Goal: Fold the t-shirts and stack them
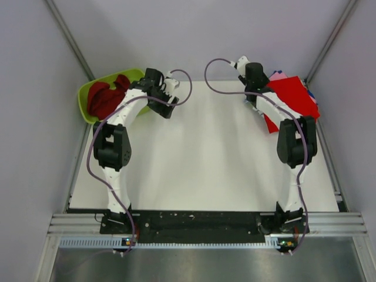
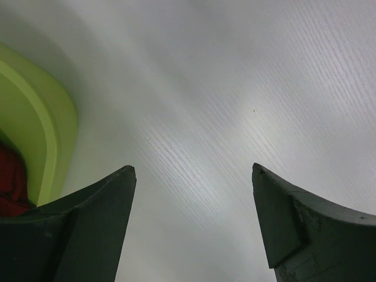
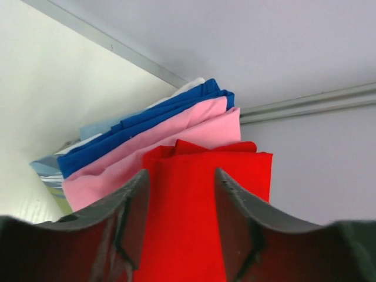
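A dark red t-shirt [image 1: 106, 97] lies crumpled in the tub at the far left; a bit of it shows in the left wrist view [image 2: 9, 182]. A bright red folded t-shirt [image 1: 294, 97] tops a stack at the far right. In the right wrist view the red one [image 3: 200, 205] lies over a pink one [image 3: 176, 138] and blue ones [image 3: 147, 120]. My left gripper [image 1: 166, 104] [image 2: 194, 170] is open and empty over bare table beside the tub. My right gripper [image 1: 258, 101] [image 3: 181, 173] is open at the stack's left edge, with the red shirt seen between its fingers.
The lime-green plastic tub [image 1: 88, 100] stands at the far left corner; its rim [image 2: 47, 129] is left of my left fingers. The white table [image 1: 205, 158] is ringed by grey walls and metal rails [image 3: 305, 103]. The stack reaches the table's right edge.
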Motion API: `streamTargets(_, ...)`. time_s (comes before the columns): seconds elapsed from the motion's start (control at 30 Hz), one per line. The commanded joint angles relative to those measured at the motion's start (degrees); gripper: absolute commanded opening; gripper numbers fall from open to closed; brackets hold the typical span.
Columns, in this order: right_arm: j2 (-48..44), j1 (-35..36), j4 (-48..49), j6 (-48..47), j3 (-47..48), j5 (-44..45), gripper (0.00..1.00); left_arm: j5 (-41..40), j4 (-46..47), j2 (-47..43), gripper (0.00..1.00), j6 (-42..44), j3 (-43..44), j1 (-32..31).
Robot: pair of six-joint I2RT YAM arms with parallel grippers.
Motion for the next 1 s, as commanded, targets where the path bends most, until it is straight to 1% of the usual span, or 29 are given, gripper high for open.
streamTargets(0.0,-0.5,-0.7,-2.2,4.0,3.9,-4.5,0.57,0.8,0.0,-0.1,0.84,1.2,1.0,0.5)
streamTargets(0.03,-1.2,-0.6,-3.9,4.7,4.0,-8.7,0.61,0.8,0.2,0.0,0.84,1.3,0.9,0.6)
streamTargets(0.1,-2.9,-0.7,-6.6,7.0,3.8,-13.2,0.68,0.9,0.2,0.1,0.84,1.2,0.9,0.6)
streamTargets(0.17,-6.2,-1.1,-6.9,10.2,2.4,-17.6,0.7,1.2,0.2,0.4,0.84,1.2,1.4,0.6)
streamTargets(0.2,-8.6,-1.8,-7.0,13.1,1.5,-21.5,0.71,1.4,0.1,0.5,0.84,1.2,1.5,0.7)
streamTargets(0.27,-13.5,-5.5,-6.7,20.0,-0.6,-30.6,0.84,1.6,0.0,0.6,0.84,1.0,1.9,0.6)
streamTargets(0.3,-15.6,-7.1,-6.2,23.4,-2.0,-34.0,0.85,1.8,0.0,0.6,0.84,1.1,1.9,0.6)
streamTargets(0.37,-19.7,-10.8,-5.5,28.2,-4.5,-36.2,0.85,1.9,0.0,0.7,0.84,1.1,1.9,0.7)
streamTargets(0.43,-22.5,-14.1,-5.4,32.7,-7.5,-36.3,0.85,2.0,-0.1,0.7,0.84,1.0,2.1,0.7)
streamTargets(0.53,-25.2,-23.2,-4.6,42.1,-14.2,-37.4,0.83,2.2,-0.5,0.5,0.84,0.5,2.1,0.6)
streamTargets(0.67,-26.0,-34.0,-3.8,53.6,-21.2,-40.0,0.81,2.7,-0.7,0.2,0.84,0.0,1.5,0.6)
streamTargets(0.77,-26.0,-38.8,-2.6,58.1,-24.5,-39.2,0.8,3.3,-0.7,-0.1,0.84,-0.1,0.8,0.6)
streamTargets(0.9,-24.6,-42.9,1.4,62.4,-27.6,-42.8,0.81,3.3,-0.6,-0.1,0.84,0.1,0.0,0.6)
streamTargets(0.97,-23.2,-44.4,1.8,64.1,-28.1,-43.5,0.81,3.1,-0.6,0.2,0.84,0.1,-0.5,0.6)
